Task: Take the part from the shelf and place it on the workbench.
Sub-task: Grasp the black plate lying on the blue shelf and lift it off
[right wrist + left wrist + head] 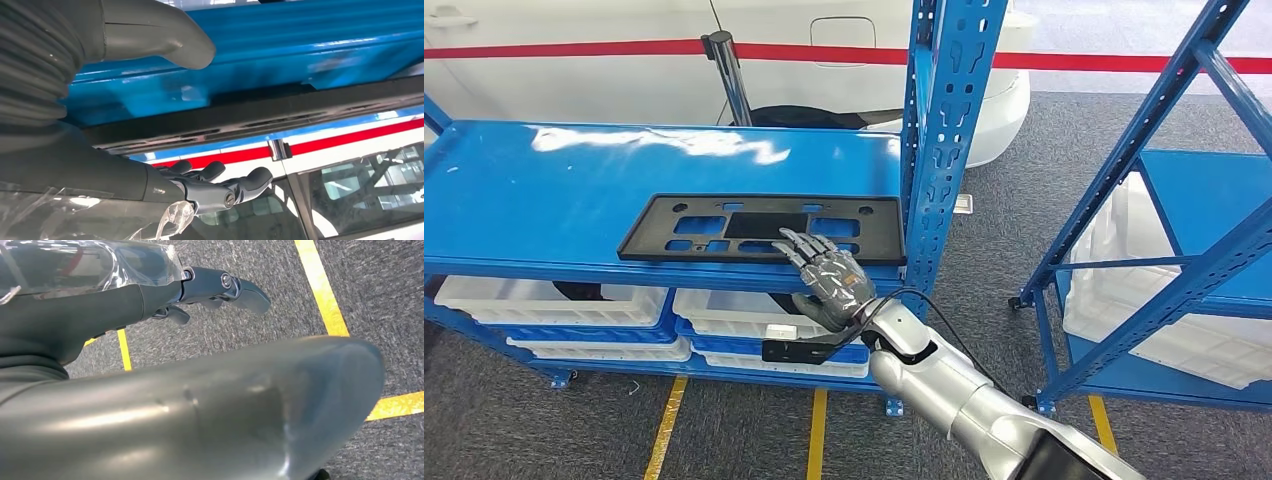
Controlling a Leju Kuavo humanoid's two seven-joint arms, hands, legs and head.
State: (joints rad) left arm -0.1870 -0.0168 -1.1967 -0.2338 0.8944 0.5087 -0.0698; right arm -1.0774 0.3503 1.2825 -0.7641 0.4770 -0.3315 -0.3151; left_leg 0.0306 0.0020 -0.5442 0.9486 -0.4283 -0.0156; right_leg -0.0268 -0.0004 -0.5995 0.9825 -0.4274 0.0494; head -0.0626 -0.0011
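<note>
Black flat part [762, 228] lies on top level of blue shelf [544, 190], near its front edge. Right hand [829, 275] open, fingers spread over part's front rim, thumb below shelf edge. Left hand [220, 290] hangs above grey floor [370, 295], fingers loosely extended, holding nothing

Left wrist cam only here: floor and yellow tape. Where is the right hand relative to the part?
Observer: The right hand is at the front edge of the black panel, which lies flat on the blue shelf.
Operator: Gripping it?
Observer: Not yet. The right wrist view shows the thumb on one side of the panel's edge and the fingers on the other, with a gap.
Operator: Anything under that shelf?
Observer: White bins sit on the lower level.
</note>
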